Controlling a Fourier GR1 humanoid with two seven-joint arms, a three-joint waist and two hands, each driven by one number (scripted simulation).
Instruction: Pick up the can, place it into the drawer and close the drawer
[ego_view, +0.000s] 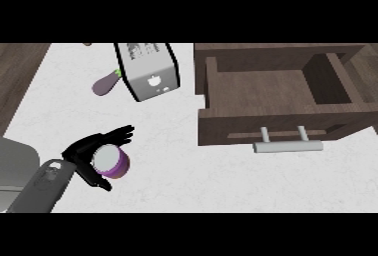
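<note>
Can (111, 160) sat near the counter's (184, 170) front-left corner, left hand (87, 151) fingers open beside it; drawer (277, 95) stood open.

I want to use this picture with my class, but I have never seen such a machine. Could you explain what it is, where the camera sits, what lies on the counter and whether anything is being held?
The camera looks steeply down from a humanoid robot's head at a white counter. The grey forearm ends in its black left hand, whose fingers are open beside a purple can with a pale lid, not yet holding it. The right hand is out of view. At upper right a wooden drawer stands open, with a metal handle. Further back lie a silver toaster and a purple eggplant.
</note>
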